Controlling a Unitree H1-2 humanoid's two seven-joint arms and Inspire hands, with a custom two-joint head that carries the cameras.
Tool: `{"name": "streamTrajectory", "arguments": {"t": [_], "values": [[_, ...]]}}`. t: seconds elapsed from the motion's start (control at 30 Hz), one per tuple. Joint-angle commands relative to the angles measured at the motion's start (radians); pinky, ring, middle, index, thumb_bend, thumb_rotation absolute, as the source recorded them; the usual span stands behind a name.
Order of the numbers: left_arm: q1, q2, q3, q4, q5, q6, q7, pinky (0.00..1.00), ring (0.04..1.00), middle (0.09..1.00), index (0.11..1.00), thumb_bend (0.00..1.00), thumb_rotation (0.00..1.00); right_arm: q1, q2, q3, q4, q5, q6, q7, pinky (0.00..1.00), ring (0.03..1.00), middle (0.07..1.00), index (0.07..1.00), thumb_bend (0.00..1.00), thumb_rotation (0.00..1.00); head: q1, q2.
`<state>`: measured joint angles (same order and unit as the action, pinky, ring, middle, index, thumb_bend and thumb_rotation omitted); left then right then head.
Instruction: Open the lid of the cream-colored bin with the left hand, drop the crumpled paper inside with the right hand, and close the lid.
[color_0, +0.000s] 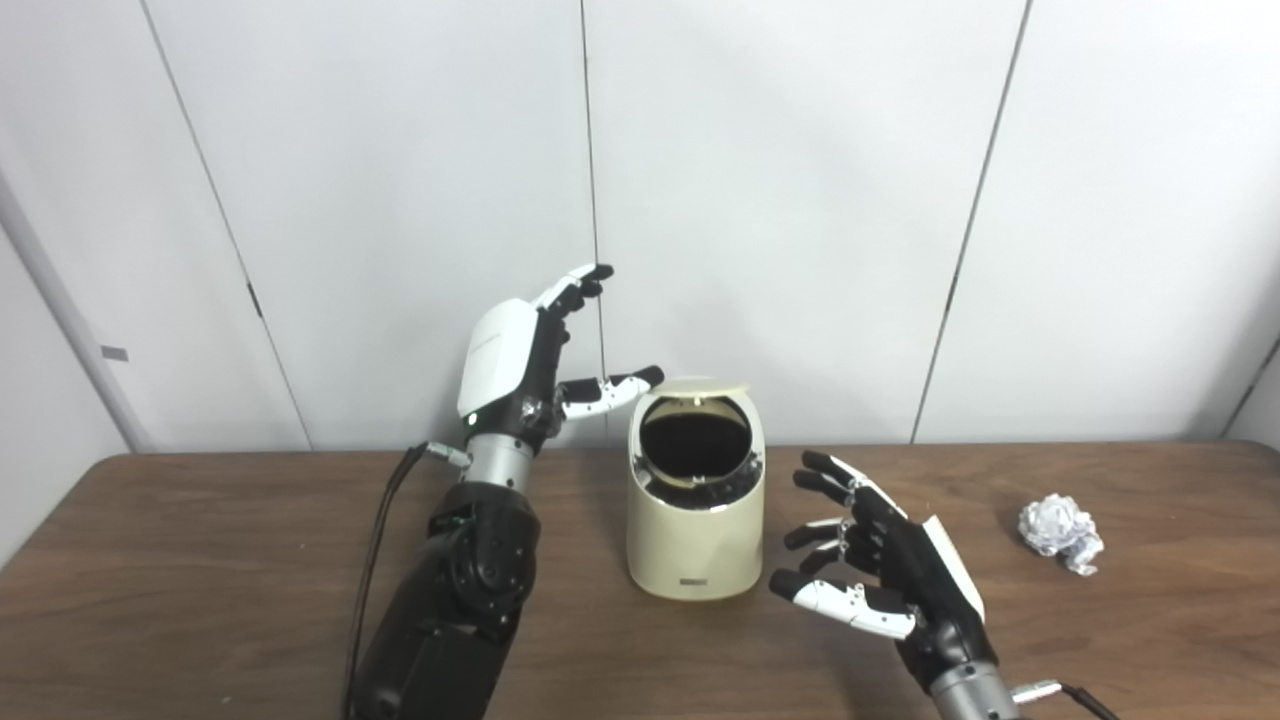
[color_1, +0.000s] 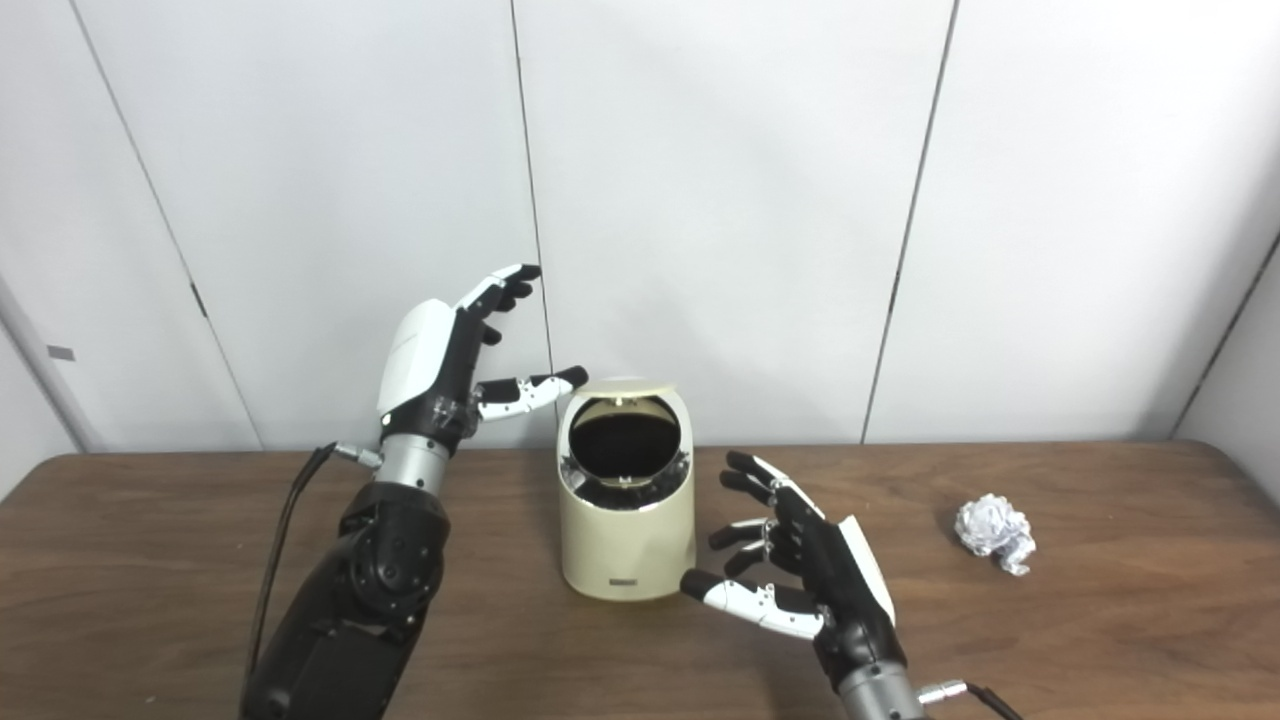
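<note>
The cream-colored bin (color_0: 695, 530) stands upright on the brown desk (color_0: 200, 560), near its middle and toward the far edge, in front of the pale wall panels (color_0: 780, 200). Its lid (color_0: 700, 386) is flipped up and back, lying nearly flat over the top rear of the bin, so the round dark mouth faces me.

My left hand (color_0: 530, 355) is raised above the desk to the left of the bin, palm turned toward it, fingers spread apart and holding nothing. My thumb reaches out to the right, its tip just beside the lid's left edge; whether it touches the lid I cannot tell. A black cable (color_0: 375, 560) runs down along my left forearm.

My right hand (color_1: 800, 565) hovers low over the desk just to the right of the bin's base, near it but apart from it. Its fingers are splayed and lightly curled, pointing left toward the bin, and it holds nothing.

The crumpled paper (color_1: 993, 532) lies on the desk well to the right, apart from my right hand and from the bin.
</note>
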<state>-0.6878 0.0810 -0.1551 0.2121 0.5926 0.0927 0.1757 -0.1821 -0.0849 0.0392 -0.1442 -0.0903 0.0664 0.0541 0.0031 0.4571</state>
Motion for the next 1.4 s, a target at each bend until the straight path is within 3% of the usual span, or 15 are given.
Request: {"name": "streamTrajectory", "arguments": {"t": [0.0,0.3,0.5,0.63,0.83,0.97,1.07,1.37], "values": [[-0.034,0.002,0.017,-0.045,-0.027,-0.014,0.003,0.70,0.805,0.814,0.876,0.75,0.21,-0.025,-0.004,-0.002,-0.032,0.005,-0.037,0.001,0.44,0.589,0.830,0.845,0.70,0.29,0.000,0.001],[0.033,-0.017,0.075,-0.148,-0.181,0.038,-0.066,0.65,0.810,0.832,0.859,0.70,0.23,-0.025,-0.003,-0.003,-0.035,0.003,-0.028,0.001,0.45,0.587,0.831,0.846,0.70,0.29,0.002,0.002],[0.106,-0.042,0.128,-0.228,-0.328,0.091,-0.129,0.73,0.839,0.853,0.874,0.64,0.27,-0.026,-0.005,-0.004,-0.031,0.006,-0.033,0.004,0.45,0.597,0.833,0.846,0.70,0.30,0.005,0.001],[0.176,-0.043,0.145,-0.254,-0.387,0.058,-0.139,0.70,0.808,0.825,0.857,0.62,0.28,-0.025,-0.005,-0.003,-0.032,0.008,-0.029,0.007,0.45,0.590,0.834,0.844,0.69,0.27,0.007,0.002],[0.282,-0.025,0.152,-0.274,-0.461,-0.018,-0.173,0.73,0.801,0.826,0.878,0.65,0.36,-0.026,-0.007,-0.003,-0.029,0.008,-0.041,0.010,0.45,0.589,0.828,0.840,0.68,0.27,0.005,0.005],[0.335,-0.043,0.175,-0.273,-0.562,-0.051,-0.199,0.64,0.806,0.846,0.896,0.75,0.38,-0.025,-0.008,-0.005,-0.034,0.007,-0.029,0.010,0.45,0.594,0.833,0.842,0.69,0.28,0.008,0.003],[0.358,-0.044,0.172,-0.273,-0.573,-0.066,-0.202,0.64,0.805,0.848,0.901,0.78,0.38,-0.026,-0.011,-0.006,-0.032,0.008,-0.031,0.012,0.45,0.590,0.833,0.844,0.68,0.26,0.007,0.004],[0.402,-0.025,0.141,-0.234,-0.551,-0.114,-0.207,0.69,0.806,0.857,0.905,0.74,0.36,-0.025,-0.017,-0.013,-0.046,0.011,-0.014,0.013,0.45,0.593,0.831,0.848,0.68,0.26,-0.031,0.003]]}}
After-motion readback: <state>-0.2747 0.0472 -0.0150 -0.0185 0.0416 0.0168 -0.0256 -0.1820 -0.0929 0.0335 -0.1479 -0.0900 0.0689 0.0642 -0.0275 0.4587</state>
